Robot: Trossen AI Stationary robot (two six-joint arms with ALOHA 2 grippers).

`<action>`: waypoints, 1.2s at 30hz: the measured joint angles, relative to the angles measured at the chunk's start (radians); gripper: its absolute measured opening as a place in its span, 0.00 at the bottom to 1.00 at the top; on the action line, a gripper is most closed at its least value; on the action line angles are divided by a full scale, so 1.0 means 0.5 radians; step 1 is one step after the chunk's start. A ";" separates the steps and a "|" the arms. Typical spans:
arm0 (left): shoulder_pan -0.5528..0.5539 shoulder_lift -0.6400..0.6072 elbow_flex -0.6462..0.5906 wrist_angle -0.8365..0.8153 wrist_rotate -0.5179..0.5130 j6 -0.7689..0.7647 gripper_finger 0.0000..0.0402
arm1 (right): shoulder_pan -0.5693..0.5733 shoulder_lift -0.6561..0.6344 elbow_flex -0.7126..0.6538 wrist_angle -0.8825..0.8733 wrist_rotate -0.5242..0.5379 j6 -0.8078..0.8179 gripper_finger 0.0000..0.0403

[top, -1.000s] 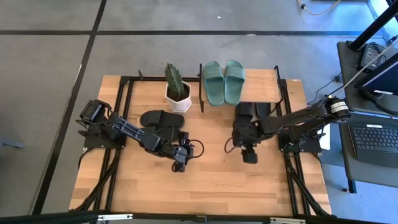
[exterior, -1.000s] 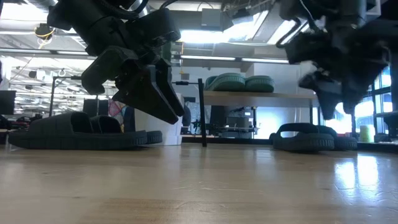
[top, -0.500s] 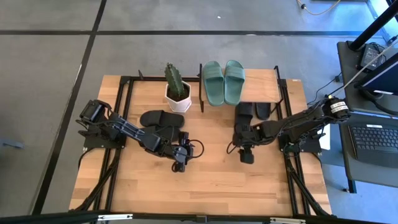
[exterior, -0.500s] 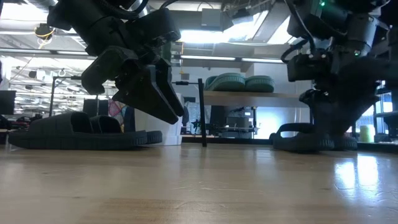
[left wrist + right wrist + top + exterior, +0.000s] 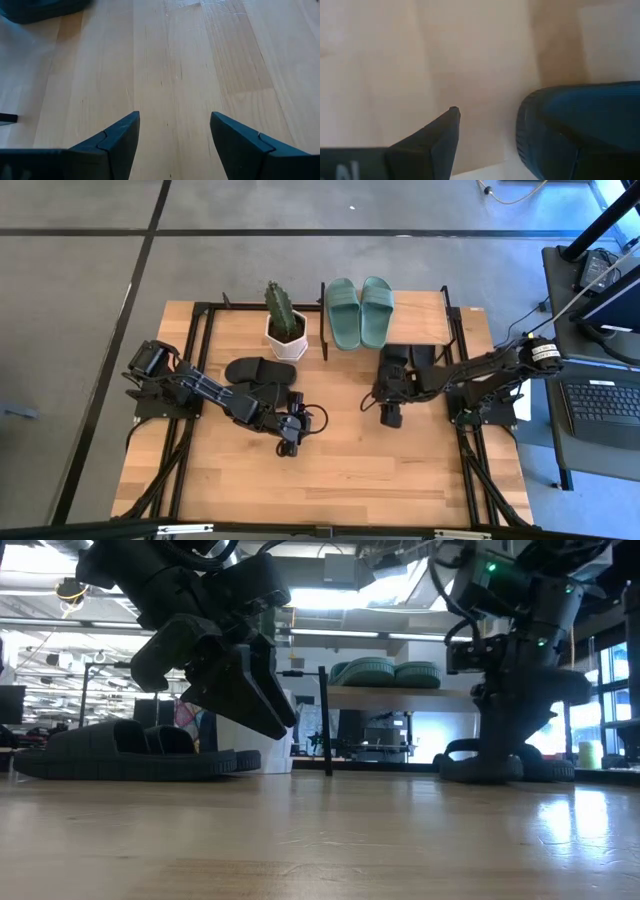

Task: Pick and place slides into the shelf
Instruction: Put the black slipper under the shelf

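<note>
A sage-green pair of slides [image 5: 360, 310] lies on the shelf's top board [image 5: 425, 315]. Two black slides [image 5: 393, 363] [image 5: 424, 358] lie on the table at the shelf's near side. My right gripper [image 5: 390, 418] points steeply down at the near end of the left one [image 5: 570, 125]. It is open; one finger [image 5: 440, 135] stands beside that end and the slide hides the other. Another black pair [image 5: 260, 369] lies at the left. My left gripper [image 5: 290, 442] hangs open above bare wood near the table's middle. My right gripper stands at the black slide's near end [image 5: 535, 125], coming from above and slanting toward the far edge. One finger is clear of it on the bare wood side. The slide hides the other finger, so I cannot tell whether it touches. The slide lies flat on the table.
A potted cactus [image 5: 285, 330] stands left of the shelf's black post [image 5: 325, 720]. Black frame rails run along the table's left and right sides. A laptop [image 5: 605, 400] sits beyond the right edge. Bare wood spreads across the near half of the table.
My right gripper has come down and gone toward the table's far edge, onto the near end of the black slide, tipping more steeply downward and turning a little. Its finger gap looks the same. The slides have not moved.
</note>
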 joint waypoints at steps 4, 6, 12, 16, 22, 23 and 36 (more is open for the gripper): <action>0.002 0.000 0.000 0.000 0.000 0.002 0.59 | -0.077 0.000 0.000 -0.020 0.099 -0.047 0.56; 0.002 0.000 0.000 0.000 -0.001 0.002 0.59 | -0.121 0.000 0.000 -0.028 0.114 -0.065 0.56; 0.002 0.000 0.000 0.000 -0.001 0.002 0.59 | -0.232 0.000 0.000 -0.089 0.121 -0.109 0.56; 0.002 0.000 0.000 0.000 -0.001 0.008 0.59 | -0.284 0.000 0.000 -0.162 0.193 -0.111 0.56; 0.002 0.000 0.000 0.000 -0.006 0.008 0.59 | -0.349 0.000 0.000 -0.228 0.248 -0.118 0.56; 0.002 0.000 0.000 0.000 -0.006 0.008 0.59 | -0.362 0.000 0.000 -0.228 0.248 -0.125 0.56; 0.001 0.000 0.000 0.000 -0.007 0.004 0.59 | -0.467 0.000 0.000 -0.237 0.249 -0.173 0.56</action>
